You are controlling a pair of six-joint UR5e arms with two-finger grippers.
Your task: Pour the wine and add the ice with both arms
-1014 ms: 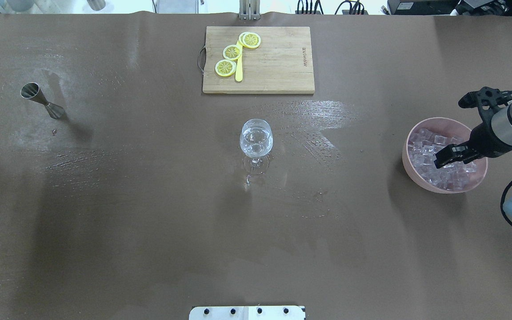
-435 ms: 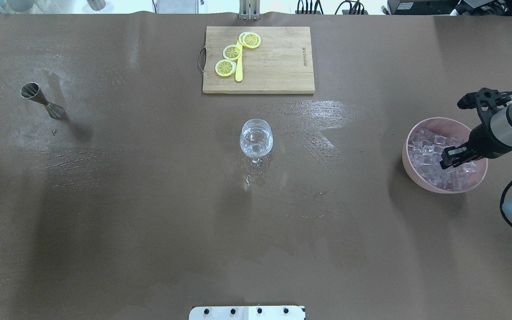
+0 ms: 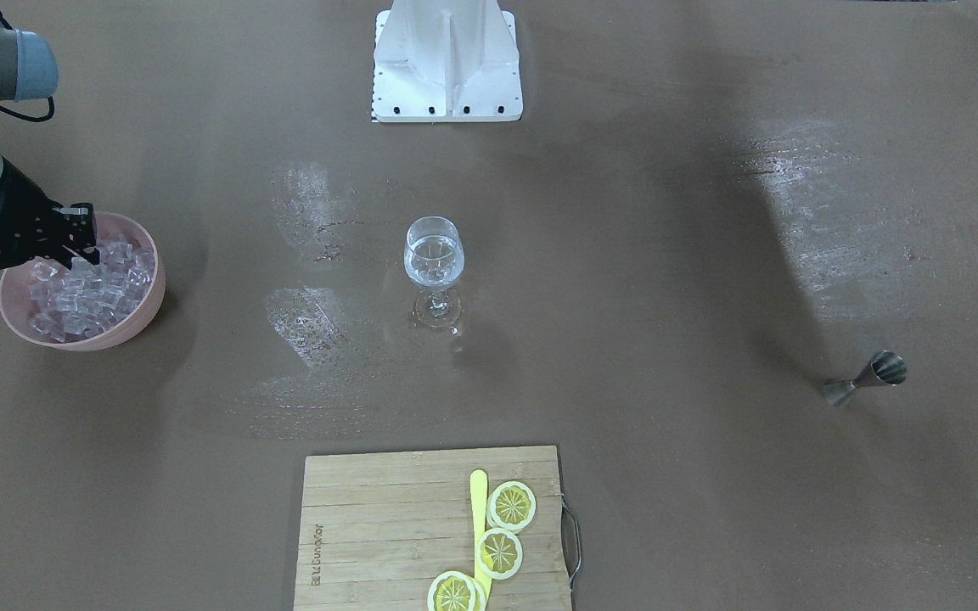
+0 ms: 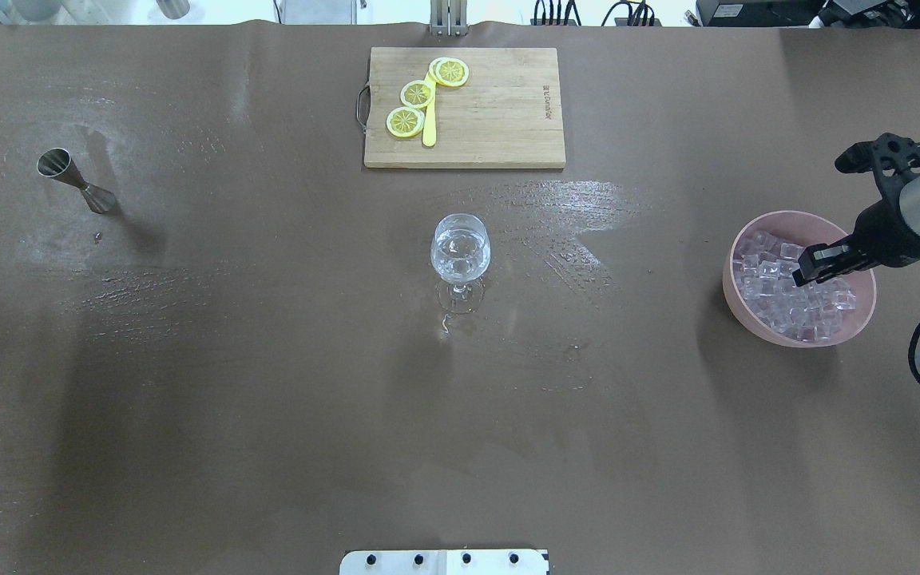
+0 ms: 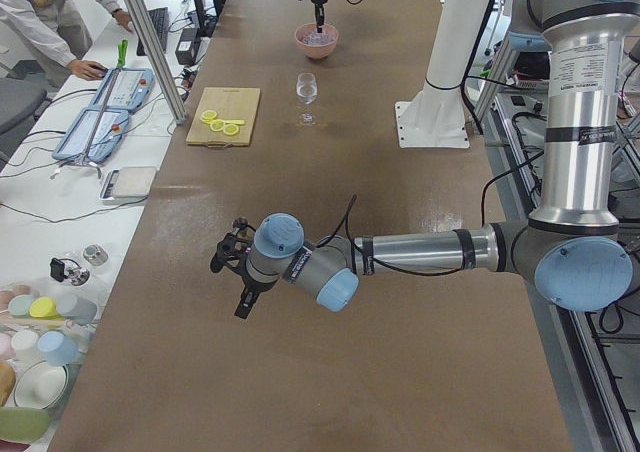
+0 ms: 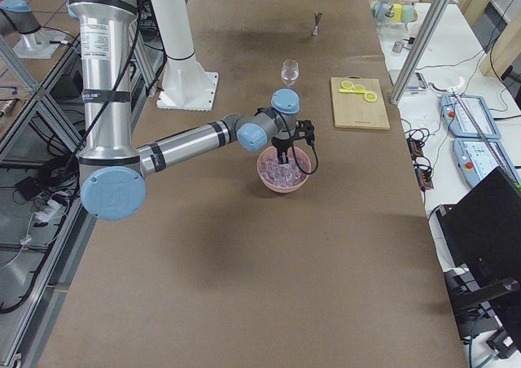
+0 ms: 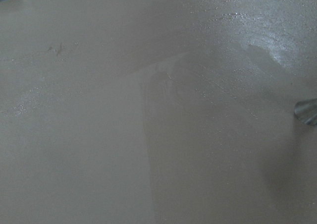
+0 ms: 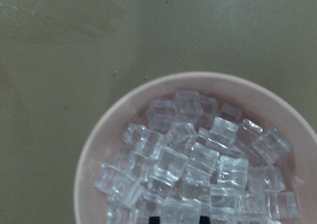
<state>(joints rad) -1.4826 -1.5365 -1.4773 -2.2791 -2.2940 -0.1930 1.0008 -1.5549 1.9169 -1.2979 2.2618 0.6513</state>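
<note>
Currently the right gripper (image 4: 800, 273) dips into the ice (image 4: 759, 275) in the pink bowl (image 4: 787, 339); cannot tell if it is clenched on a cube. Pinch one cube squarely, lift straight, release low over the wine glass (image 4: 460, 249).

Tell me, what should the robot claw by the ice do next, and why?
Probably lift straight up. The right claw hangs over the pink bowl and seems to pinch an ice cube between its tips; the wine glass stands apart, mid-table, so the cube must clear the rim first.
</note>
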